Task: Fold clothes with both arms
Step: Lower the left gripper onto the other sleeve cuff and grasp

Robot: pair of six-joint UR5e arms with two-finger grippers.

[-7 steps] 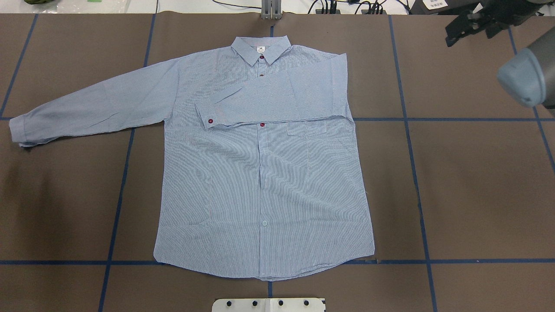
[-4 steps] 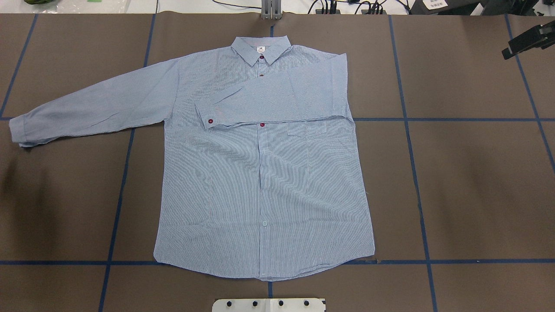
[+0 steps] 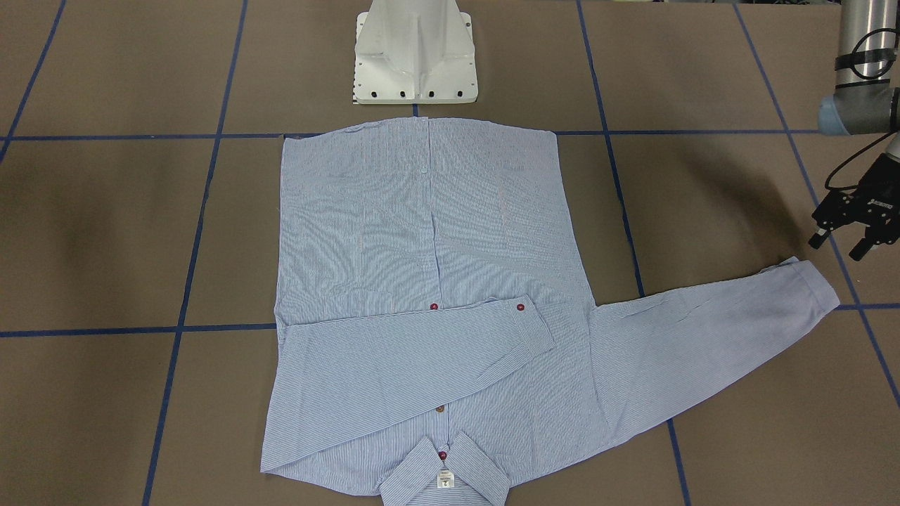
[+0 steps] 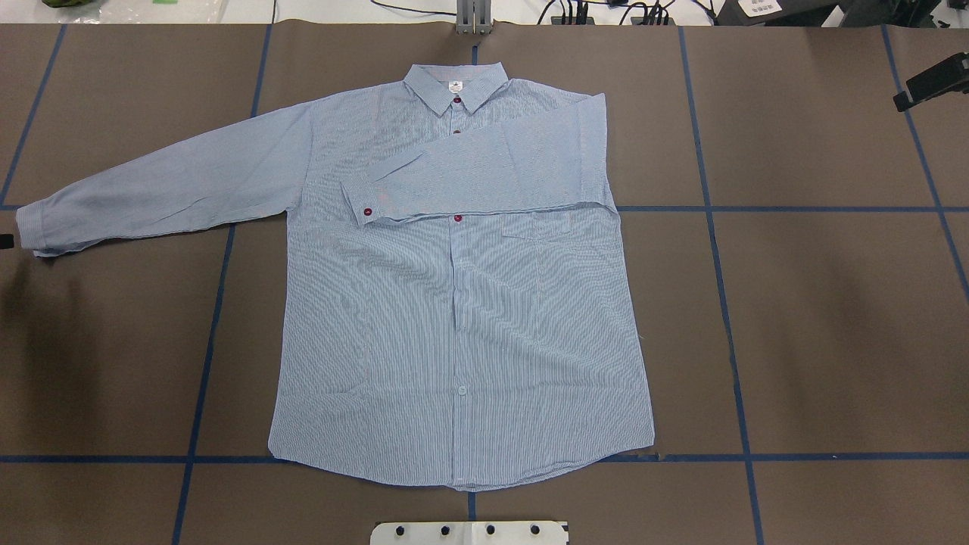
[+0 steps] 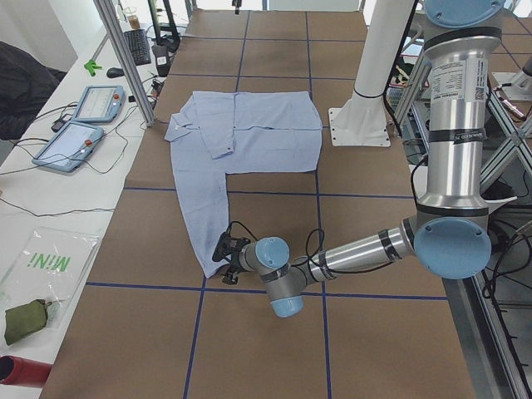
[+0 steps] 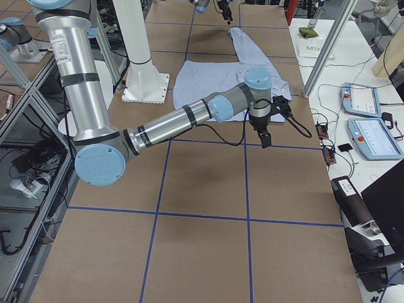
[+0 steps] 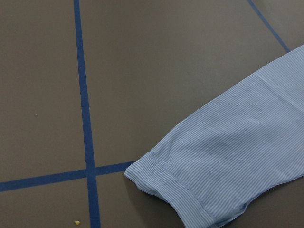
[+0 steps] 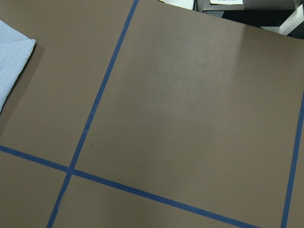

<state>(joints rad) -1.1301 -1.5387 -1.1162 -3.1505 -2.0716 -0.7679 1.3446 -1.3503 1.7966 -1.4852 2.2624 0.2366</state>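
The light blue striped shirt (image 4: 462,303) lies flat, front up, collar at the far edge. One sleeve is folded across the chest (image 4: 484,174). The other sleeve stretches out sideways, and its cuff (image 3: 808,281) fills the lower right of the left wrist view (image 7: 199,190). My left gripper (image 3: 837,247) hovers open just beside that cuff, nothing between its fingers. My right gripper (image 4: 931,82) is off the shirt near the table's far right corner, only partly in view, and it is open. A shirt corner (image 8: 12,57) shows in the right wrist view.
The white pedestal base (image 3: 415,56) stands at the robot's edge behind the shirt hem. Blue tape lines (image 4: 719,250) grid the brown mat. Teach pendants (image 5: 83,125) and cables lie on the white bench past the collar side. A metal post (image 4: 473,17) stands behind the collar.
The right arm has swung away to the right, leaving only its gripper at the view's edge. The left gripper's tip and a larger shadow have appeared at the left edge by the cuff.
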